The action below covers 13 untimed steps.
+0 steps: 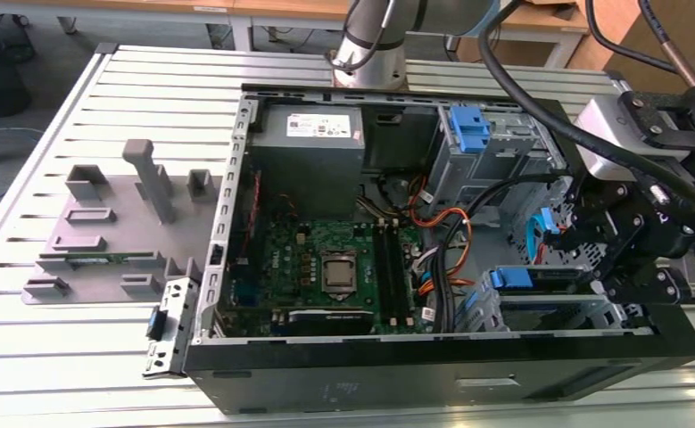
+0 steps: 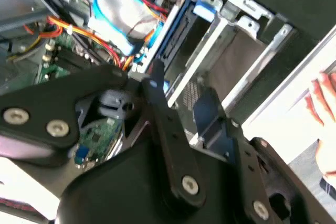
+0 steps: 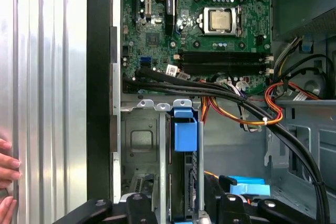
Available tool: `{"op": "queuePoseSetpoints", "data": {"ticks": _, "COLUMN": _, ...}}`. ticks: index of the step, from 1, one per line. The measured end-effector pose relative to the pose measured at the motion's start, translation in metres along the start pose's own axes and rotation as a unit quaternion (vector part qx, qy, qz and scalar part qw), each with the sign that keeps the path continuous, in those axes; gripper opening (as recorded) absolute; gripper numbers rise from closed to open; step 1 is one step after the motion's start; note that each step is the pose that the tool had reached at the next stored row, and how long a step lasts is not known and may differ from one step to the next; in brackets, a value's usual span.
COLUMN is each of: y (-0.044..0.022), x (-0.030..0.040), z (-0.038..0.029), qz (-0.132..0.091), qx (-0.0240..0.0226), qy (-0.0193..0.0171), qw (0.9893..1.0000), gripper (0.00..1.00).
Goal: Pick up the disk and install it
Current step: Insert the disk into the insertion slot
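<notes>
1. Jaws: the gripper (image 1: 621, 267) hangs over the drive cage (image 3: 139, 140). Whether the jaws are clamped or clear cannot be told.
2. Task item: the disk (image 3: 184, 179) stands on edge in a cage slot directly beneath the gripper, with its blue carrier tab (image 3: 185, 132) uppermost toward the motherboard (image 3: 210, 19). In the exterior view the cage lies at about 4 o'clock from the motherboard, in the case's front corner.
3. Handling, as judged: rigid, fairly dense for its size, with smooth metal faces that are likely slippery. It is shock-sensitive, so it should not be dropped or forced. The best hold is across the carrier's long plastic edges, not on the label or the connector end.
4. Surroundings: orange and black cables (image 3: 273, 108) run close by, at 1 o'clock from the tab in the first wrist view.
5. Arm pose: the wrist points steeply down into the open case (image 1: 442, 357), and the arm reaches in from the exterior view's right.
</notes>
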State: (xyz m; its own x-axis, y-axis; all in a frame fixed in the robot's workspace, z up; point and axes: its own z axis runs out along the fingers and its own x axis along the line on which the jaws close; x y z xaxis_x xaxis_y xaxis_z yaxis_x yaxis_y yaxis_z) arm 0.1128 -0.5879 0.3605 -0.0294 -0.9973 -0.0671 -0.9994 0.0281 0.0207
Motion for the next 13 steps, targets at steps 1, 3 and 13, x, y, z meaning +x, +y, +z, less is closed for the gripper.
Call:
{"op": "queuePoseSetpoints", "data": {"ticks": 1, "y": 0.0, "x": 0.0, "z": 0.0, "qz": 0.0, "qx": 0.0, "qy": 0.0, "qw": 1.0, "gripper": 0.49}}
{"op": "queuePoseSetpoints", "data": {"ticks": 3, "y": 0.0, "x": 0.0, "z": 0.0, "qz": 0.0, "qx": 0.0, "qy": 0.0, "qw": 1.0, "gripper": 0.49}}
{"op": "queuePoseSetpoints", "data": {"ticks": 13, "y": 0.0003, "x": -0.0104, "z": 0.0029, "qz": 0.0, "qx": 0.0, "qy": -0.0002, "qw": 1.0, "gripper": 0.49}}
